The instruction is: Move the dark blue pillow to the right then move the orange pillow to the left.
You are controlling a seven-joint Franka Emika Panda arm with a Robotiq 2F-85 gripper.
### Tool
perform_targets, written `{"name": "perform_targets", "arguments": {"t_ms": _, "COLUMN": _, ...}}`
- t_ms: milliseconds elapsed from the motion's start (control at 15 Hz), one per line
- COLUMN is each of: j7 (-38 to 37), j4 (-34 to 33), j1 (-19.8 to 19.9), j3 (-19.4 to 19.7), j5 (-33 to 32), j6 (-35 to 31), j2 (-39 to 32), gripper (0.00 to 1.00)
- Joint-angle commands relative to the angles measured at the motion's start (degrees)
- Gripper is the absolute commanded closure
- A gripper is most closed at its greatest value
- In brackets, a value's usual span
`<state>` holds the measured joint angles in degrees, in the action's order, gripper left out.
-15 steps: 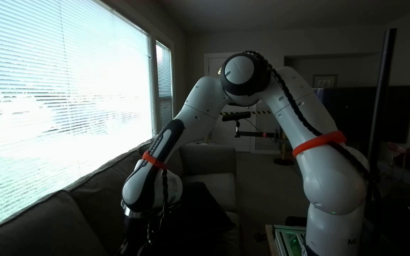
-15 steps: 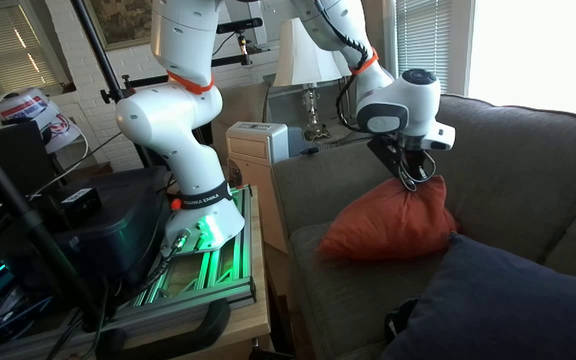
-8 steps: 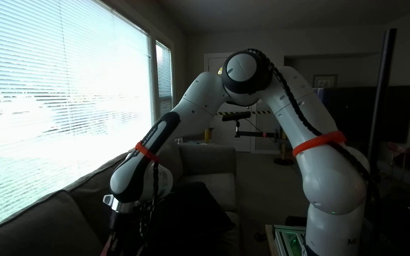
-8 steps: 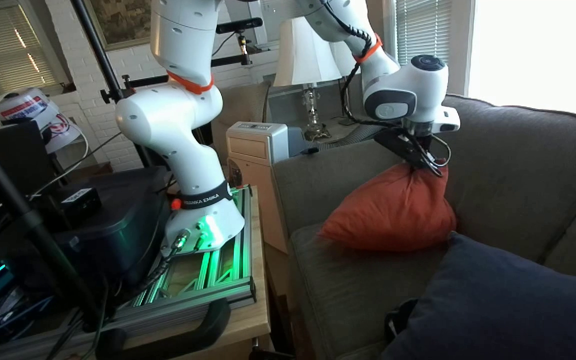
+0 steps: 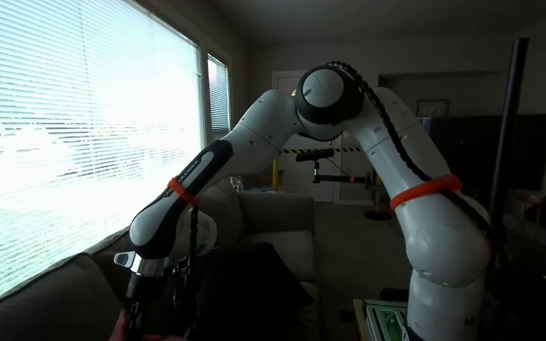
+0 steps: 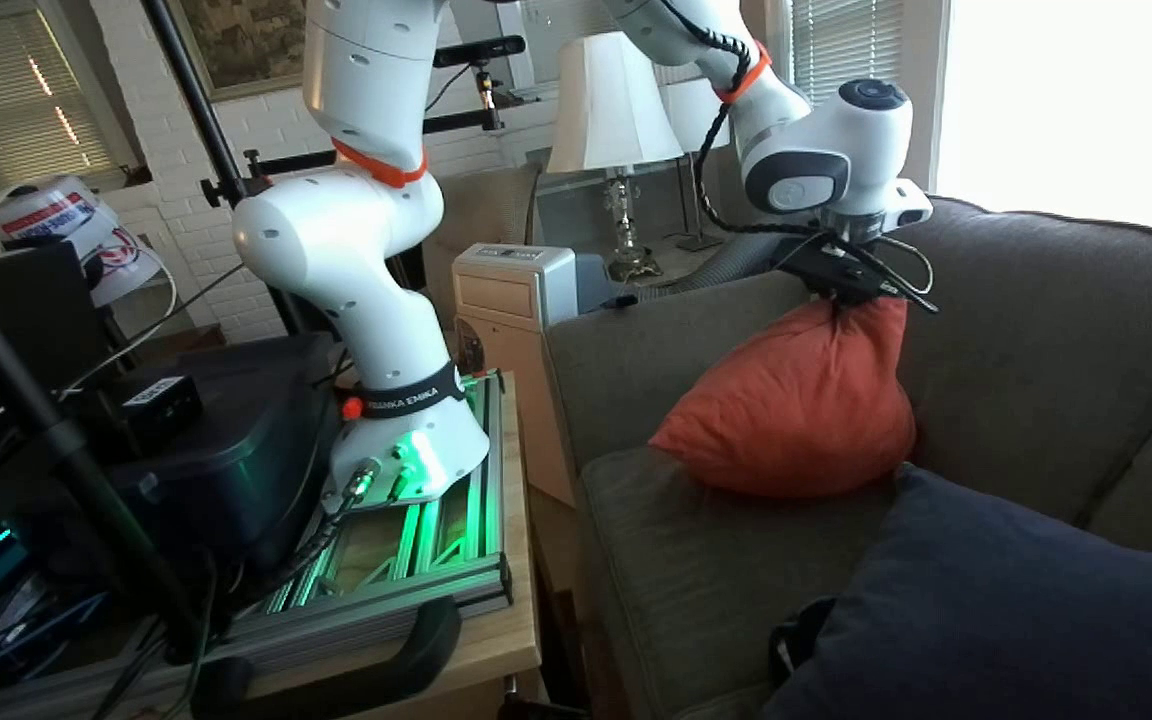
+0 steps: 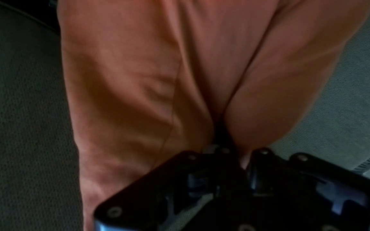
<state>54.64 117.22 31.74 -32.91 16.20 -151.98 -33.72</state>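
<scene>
The orange pillow [image 6: 796, 420] is at the far end of the grey sofa in an exterior view. My gripper [image 6: 844, 298] is shut on its gathered top edge. The pillow hangs below, bunched, its underside close to the seat; I cannot tell whether it touches. In the wrist view my gripper [image 7: 241, 154] pinches a fold of the orange pillow [image 7: 124, 96]. Only a bit of the orange pillow [image 5: 120, 327] shows by the gripper [image 5: 135, 322] in an exterior view. The dark blue pillow [image 6: 1016, 610] lies nearer the camera on the sofa; it looks near-black in an exterior view [image 5: 254, 284].
The grey sofa's seat [image 6: 736, 570] lies under both pillows, with its backrest [image 6: 1016, 350] behind and its armrest [image 6: 666, 360] at the far end. A lamp [image 6: 611, 110] stands beyond the armrest. A window with blinds [image 5: 88, 118] is behind the sofa.
My gripper has risen and moved towards the sofa's backrest with the orange pillow held. The pillow has been drawn upward and its underside has risen. The dark blue pillow has not moved.
</scene>
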Motion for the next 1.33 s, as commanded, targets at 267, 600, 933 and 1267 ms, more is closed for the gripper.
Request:
{"name": "perform_targets", "arguments": {"t_ms": 267, "j7": 19.36, "j4": -4.84, "j1": -3.38, "j3": 1.28, "j5": 4.82, "j6": 10.09, "j2": 1.7, "gripper": 0.98}}
{"name": "perform_targets", "arguments": {"t_ms": 600, "j7": 19.23, "j4": -4.43, "j1": -8.56, "j3": 6.59, "j5": 7.49, "j6": 8.08, "j2": 1.82, "gripper": 0.92}}
{"name": "perform_targets", "arguments": {"t_ms": 933, "j7": 19.25, "j4": -4.43, "j1": -9.03, "j3": 7.0, "j5": 7.68, "j6": 8.07, "j2": 1.98, "gripper": 0.92}}
{"name": "perform_targets", "arguments": {"t_ms": 1267, "j7": 21.63, "j4": -5.27, "j1": -9.2, "j3": 7.52, "j5": 8.22, "j6": 9.34, "j2": 1.83, "gripper": 0.98}}
